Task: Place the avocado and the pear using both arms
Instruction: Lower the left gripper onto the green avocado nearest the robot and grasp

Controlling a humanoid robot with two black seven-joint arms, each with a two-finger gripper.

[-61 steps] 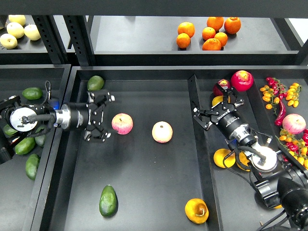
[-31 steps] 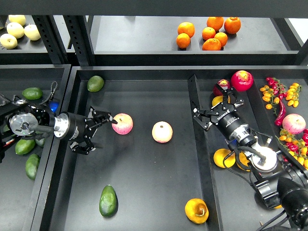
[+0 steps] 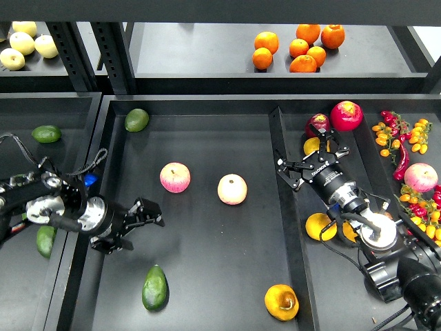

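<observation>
Black fingers spread, the left gripper (image 3: 141, 225) has swung down from beside the pink apple (image 3: 175, 177) toward the avocado (image 3: 155, 287), closing in for a pick. The right gripper (image 3: 303, 167), open, hovers unmoved, well apart from the pear (image 3: 282, 302) on the dark tray (image 3: 207, 145) beneath shelves of oranges (image 3: 298, 47).

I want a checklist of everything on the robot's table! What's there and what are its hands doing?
Surface: dark tray, bare in places.
Job's things: avocado and pear lying near the front edge, apart.
Clutter: two apples, a rounder green fruit.
Grippers: left gripper open, behind and left of the avocado; right gripper open over the right bin; both empty.
Cables: black cable on the left arm.
Surroundings: oranges on the shelf.
</observation>
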